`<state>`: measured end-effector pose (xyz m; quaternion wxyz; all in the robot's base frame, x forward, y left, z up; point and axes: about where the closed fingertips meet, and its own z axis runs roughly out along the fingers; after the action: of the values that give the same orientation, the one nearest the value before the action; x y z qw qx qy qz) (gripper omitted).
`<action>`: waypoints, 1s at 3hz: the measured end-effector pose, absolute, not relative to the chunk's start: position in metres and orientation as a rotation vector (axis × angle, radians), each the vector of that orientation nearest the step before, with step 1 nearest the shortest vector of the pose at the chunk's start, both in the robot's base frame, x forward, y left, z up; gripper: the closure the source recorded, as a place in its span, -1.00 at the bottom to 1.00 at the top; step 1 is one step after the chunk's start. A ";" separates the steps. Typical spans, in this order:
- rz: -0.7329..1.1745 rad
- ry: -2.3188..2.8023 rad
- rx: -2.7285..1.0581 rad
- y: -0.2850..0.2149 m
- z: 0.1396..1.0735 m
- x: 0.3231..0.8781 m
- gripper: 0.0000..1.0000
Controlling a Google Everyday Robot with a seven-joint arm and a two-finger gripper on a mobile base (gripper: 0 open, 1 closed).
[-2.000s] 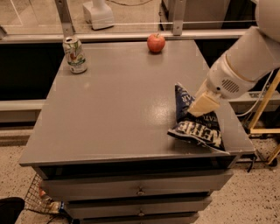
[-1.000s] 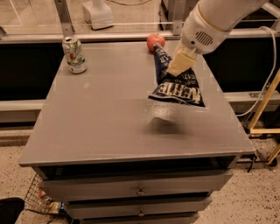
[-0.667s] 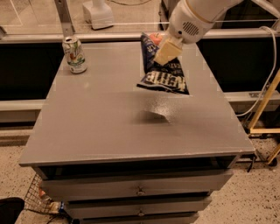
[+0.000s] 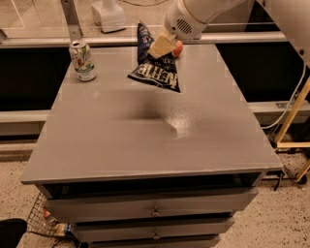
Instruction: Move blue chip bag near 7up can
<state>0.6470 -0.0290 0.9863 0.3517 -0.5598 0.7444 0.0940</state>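
Observation:
The blue chip bag [image 4: 154, 68] hangs in the air above the back middle of the grey table [image 4: 145, 140], its white lettering upside down. My gripper [image 4: 161, 46] is shut on the bag's upper part and holds it clear of the tabletop. The 7up can [image 4: 83, 60], white and green with a silver top, stands upright at the table's back left corner, well to the left of the bag.
A red apple [image 4: 178, 48] sits at the back of the table, mostly hidden behind the gripper. A white object [image 4: 109, 14] stands on the floor behind. Drawers [image 4: 155, 210] run below the tabletop. A wooden frame [image 4: 295, 116] stands at the right.
The gripper has lifted the chip bag off the table's right front and carried it up and to the left, toward the back. The can has not moved.

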 end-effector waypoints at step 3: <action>0.338 1.915 -1.456 -0.010 0.961 0.716 1.00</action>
<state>0.7162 -0.0101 0.9605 0.3485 -0.5618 0.7388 0.1305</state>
